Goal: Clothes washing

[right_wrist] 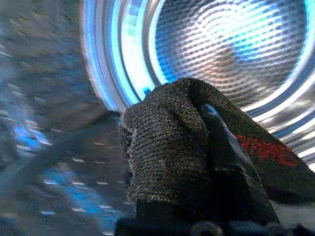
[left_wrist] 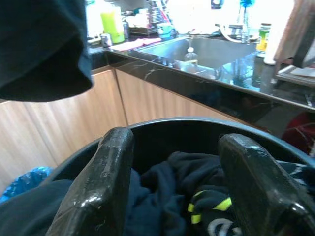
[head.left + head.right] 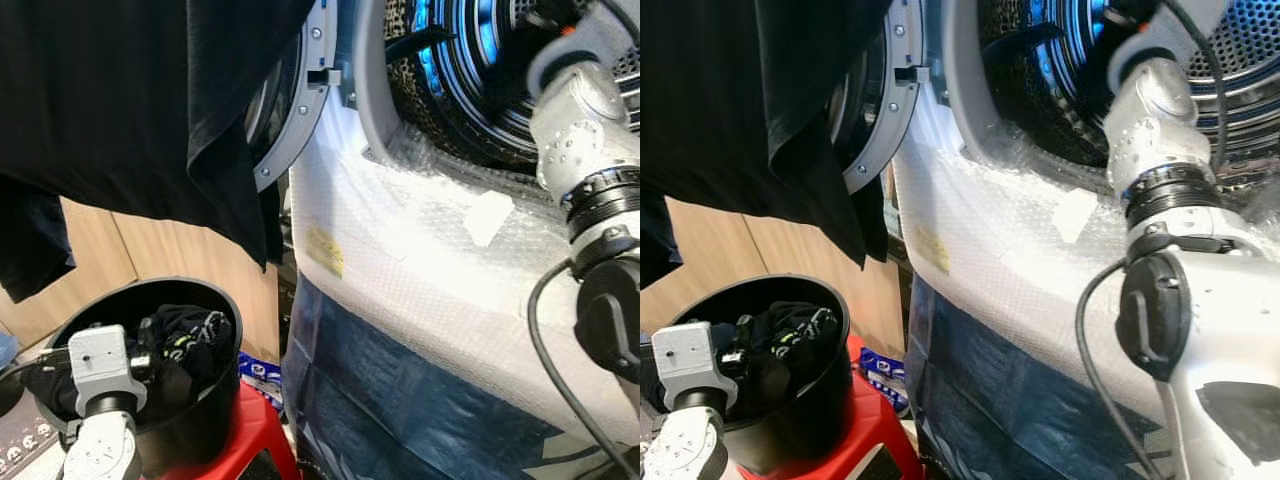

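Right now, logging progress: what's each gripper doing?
Left gripper: open over the bucket, holding nothing.
Right gripper: shut on knitted garment at the drum.

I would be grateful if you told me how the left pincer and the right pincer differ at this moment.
The left pincer is open over the round black laundry bucket of dark clothes, while the right pincer is shut on a dark grey knitted garment. The left is low beside the wooden cabinet; the right is raised at the perforated steel washer drum. Both have black fingers.

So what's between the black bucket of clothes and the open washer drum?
In the left eye view, the washer's bubble-wrapped front and blue sheet lie between the bucket and drum; a black garment hangs above.
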Robot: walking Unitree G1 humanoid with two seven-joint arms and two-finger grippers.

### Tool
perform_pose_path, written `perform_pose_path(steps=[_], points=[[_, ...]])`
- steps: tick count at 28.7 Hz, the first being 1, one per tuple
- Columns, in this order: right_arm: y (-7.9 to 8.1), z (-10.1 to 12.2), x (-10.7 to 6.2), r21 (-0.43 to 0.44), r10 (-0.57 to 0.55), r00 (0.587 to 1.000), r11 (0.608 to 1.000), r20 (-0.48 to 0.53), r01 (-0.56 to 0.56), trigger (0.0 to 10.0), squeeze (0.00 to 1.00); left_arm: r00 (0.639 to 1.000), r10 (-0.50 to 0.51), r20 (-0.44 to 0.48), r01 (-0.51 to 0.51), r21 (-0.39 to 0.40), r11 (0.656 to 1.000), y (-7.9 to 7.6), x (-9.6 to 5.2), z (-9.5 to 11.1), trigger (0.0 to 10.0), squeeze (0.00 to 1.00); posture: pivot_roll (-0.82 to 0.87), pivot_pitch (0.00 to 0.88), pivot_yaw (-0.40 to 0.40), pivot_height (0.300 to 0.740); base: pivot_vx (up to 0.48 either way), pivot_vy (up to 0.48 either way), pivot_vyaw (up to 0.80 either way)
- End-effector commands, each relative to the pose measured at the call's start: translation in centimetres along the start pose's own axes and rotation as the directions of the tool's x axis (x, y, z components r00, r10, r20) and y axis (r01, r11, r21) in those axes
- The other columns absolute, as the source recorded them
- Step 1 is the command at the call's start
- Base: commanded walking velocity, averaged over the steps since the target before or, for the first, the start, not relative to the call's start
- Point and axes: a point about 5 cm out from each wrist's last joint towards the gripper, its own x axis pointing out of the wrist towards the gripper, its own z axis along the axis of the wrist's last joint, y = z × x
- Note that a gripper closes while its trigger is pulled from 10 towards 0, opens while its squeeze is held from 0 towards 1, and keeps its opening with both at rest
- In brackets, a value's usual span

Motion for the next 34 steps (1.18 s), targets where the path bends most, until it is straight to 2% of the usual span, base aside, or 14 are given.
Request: perform_pose_path(steps=[1, 3, 4, 6, 9, 13, 15, 18, 19, 24, 27, 29, 33, 34], points=[[2.4, 1.3, -0.2, -0.096, 0.088, 0.995, 0.992, 0.038, -0.084, 10.0, 0.00, 1.000, 0.000, -0.009, 0.000, 0.000, 1.000, -0.1, -0.1, 0.0, 10.0, 0.00, 0.12, 0.000, -0.026, 0.740, 0.000, 0.000, 0.00], [3.0, 0.5, -0.4, -0.181, 0.103, 0.995, 0.979, 0.018, -0.098, 10.0, 0.00, 1.000, -0.012, -0.017, 0.012, 0.002, 1.000, -0.3, -0.1, 0.0, 10.0, 0.00, 0.12, 0.000, -0.026, 0.740, 0.000, 0.000, 0.00], [3.2, -0.3, -0.5, -0.191, 0.119, 0.993, 0.974, -0.017, -0.120, 10.0, 0.91, 0.999, -0.020, -0.025, 0.021, 0.007, 1.000, -0.4, -0.1, -0.1, 10.0, 0.00, 0.12, 0.000, -0.026, 0.740, 0.000, 0.000, 0.00], [3.6, -0.9, -0.7, -0.194, 0.152, 0.987, 0.968, -0.053, -0.159, 10.0, 1.00, 0.999, -0.025, -0.030, 0.025, 0.004, 1.000, -0.5, -0.1, -0.2, 10.0, 0.00, 0.12, 0.000, -0.023, 0.740, 0.000, 0.000, 0.00], [3.1, -0.1, -0.5, -0.153, 0.102, 0.994, 0.983, -0.031, -0.106, 10.0, 1.00, 0.999, -0.031, -0.032, 0.031, 0.007, 0.999, -0.5, -0.1, -0.2, 10.0, 0.00, 0.12, 0.000, -0.024, 0.740, 0.000, 0.000, 0.00], [0.5, 6.5, -0.3, -0.123, -0.114, 0.939, 0.979, 0.326, 0.162, 10.0, 1.00, 0.999, -0.030, -0.020, 0.030, 0.008, 1.000, -0.5, 0.1, 0.1, 10.0, 0.00, 0.12, 0.000, -0.025, 0.740, 0.000, 0.000, 0.00], [0.6, 6.6, -0.2, -0.142, -0.092, 0.943, 0.979, 0.319, 0.143, 10.0, 1.00, 1.000, -0.026, -0.017, 0.026, 0.004, 1.000, -0.5, 0.1, 0.2, 10.0, 0.00, 0.12, 0.000, -0.024, 0.740, 0.000, 0.000, 0.00], [1.3, 2.2, -0.1, -0.262, -0.004, 0.991, 0.964, 0.133, 0.039, 10.0, 1.00, 0.999, -0.042, -0.026, 0.043, 0.008, 0.999, -0.8, 0.1, 0.1, 10.0, 0.00, 0.11, 0.000, -0.019, 0.740, 0.000, 0.000, 0.00], [1.3, 0.1, -0.2, -0.243, -0.002, 0.999, 0.970, 0.052, 0.015, 10.0, 1.00, 0.998, -0.048, -0.028, 0.048, 0.007, 0.999, -0.9, 0.1, 0.1, 10.0, 0.00, 0.11, 0.000, -0.019, 0.740, 0.000, 0.000, 0.00], [1.7, -2.6, -0.7, -0.268, 0.025, 0.999, 0.963, -0.038, -0.034, 10.0, 1.00, 0.998, -0.060, -0.032, 0.060, 0.010, 0.998, -1.1, 0.1, 0.1, 10.0, 0.00, 0.11, 0.000, -0.019, 0.740, 0.000, 0.000, 0.00], [1.7, -2.1, -0.6, -0.246, 0.026, 0.999, 0.969, -0.028, -0.032, 10.0, 1.00, 0.997, -0.063, -0.034, 0.063, 0.011, 0.998, -1.1, 0.1, 0.1, 10.0, 0.00, 0.11, 0.000, -0.014, 0.740, 0.000, 0.000, 0.00], [1.0, 1.5, -0.2, -0.167, -0.054, 0.990, 0.983, 0.133, 0.076, 10.0, 1.00, 0.997, -0.063, -0.035, 0.064, 0.011, 0.998, -1.1, 0.1, 0.1, 10.0, 0.00, 0.11, 0.000, -0.014, 0.740, 0.000, 0.000, 0.00], [0.1, 4.9, -0.2, -0.116, -0.129, 0.947, 0.979, 0.296, 0.170, 10.0, 1.00, 0.997, -0.064, -0.033, 0.064, 0.010, 0.998, -1.2, 0.1, 0.1, 10.0, 0.00, 0.11, 0.000, -0.015, 0.740, 0.000, 0.000, 0.00], [0.3, 4.8, -0.2, -0.142, -0.103, 0.952, 0.979, 0.288, 0.148, 10.0, 0.04, 0.997, -0.066, -0.032, 0.066, 0.011, 0.998, -1.2, 0.1, 0.1, 10.0, 0.00, 0.11, 0.000, -0.015, 0.740, 0.000, 0.000, 0.00]])
